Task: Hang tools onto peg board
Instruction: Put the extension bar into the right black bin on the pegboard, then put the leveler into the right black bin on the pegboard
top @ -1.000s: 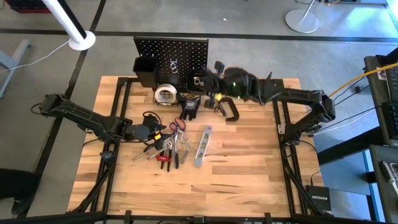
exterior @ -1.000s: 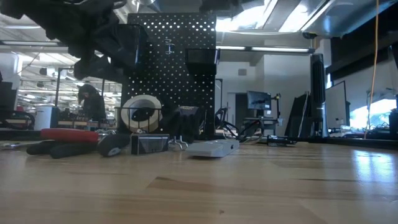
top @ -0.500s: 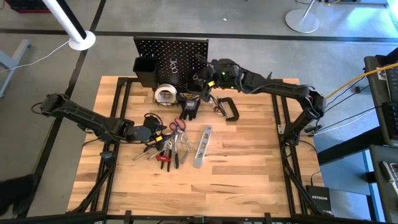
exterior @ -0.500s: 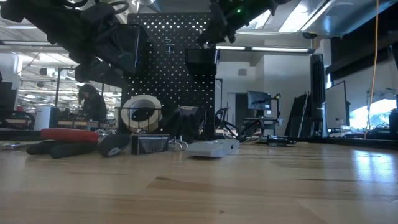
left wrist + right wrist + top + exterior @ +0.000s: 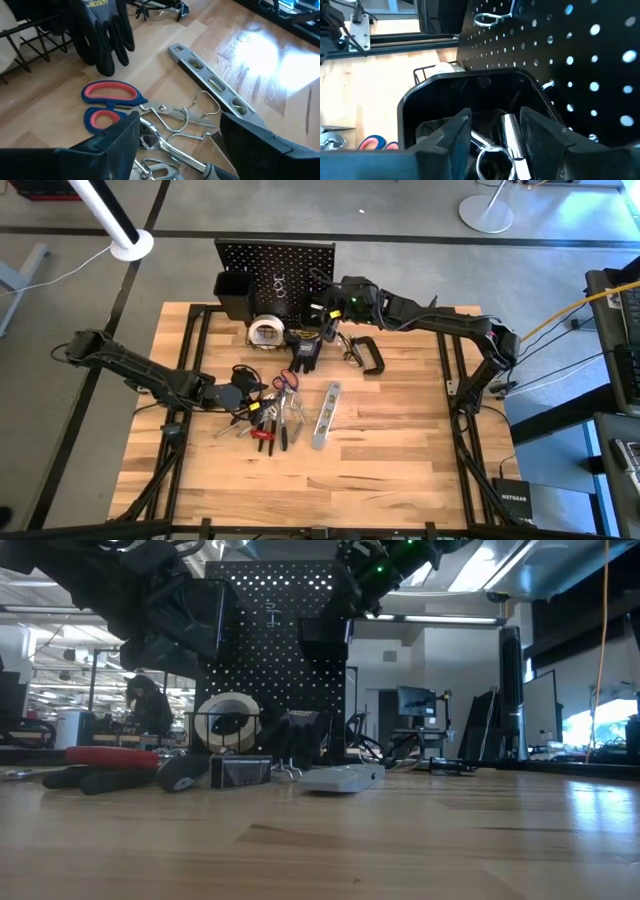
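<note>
Both pairs of jaws stood open with nothing between them. The right gripper (image 5: 492, 142) hung just over a black bin (image 5: 420, 107) fixed to the peg board (image 5: 275, 265), its two fingers (image 5: 452, 132) spread above the bin's mouth, where shiny metal pieces (image 5: 510, 142) lay inside. The left gripper (image 5: 177, 142) hovered low over the heap of tools (image 5: 270, 415) on the table (image 5: 380, 470), fingers wide apart.

Under the left gripper lay scissors (image 5: 107, 100) with red and blue loops, some bare steel tools (image 5: 175, 125) tangled beside them, and the level (image 5: 210, 82) slanting away just beyond. Black gloves (image 5: 102, 30) lay farther on, next to a wire basket (image 5: 30, 40). From above, red-handled pliers (image 5: 262, 434) lay at the near edge of the heap, the tape (image 5: 266, 333) stood at the foot of the board, and the C-clamp (image 5: 366, 353) lay on the wood below the right arm. A second, larger black bin (image 5: 234, 293) sat at the board's left end.

The right arm reached in a long line from the table's right edge across to the board. The left arm stretched from the left edge, bent low, wrist down at the heap. Far off in the room a person (image 5: 147, 705) sat.
</note>
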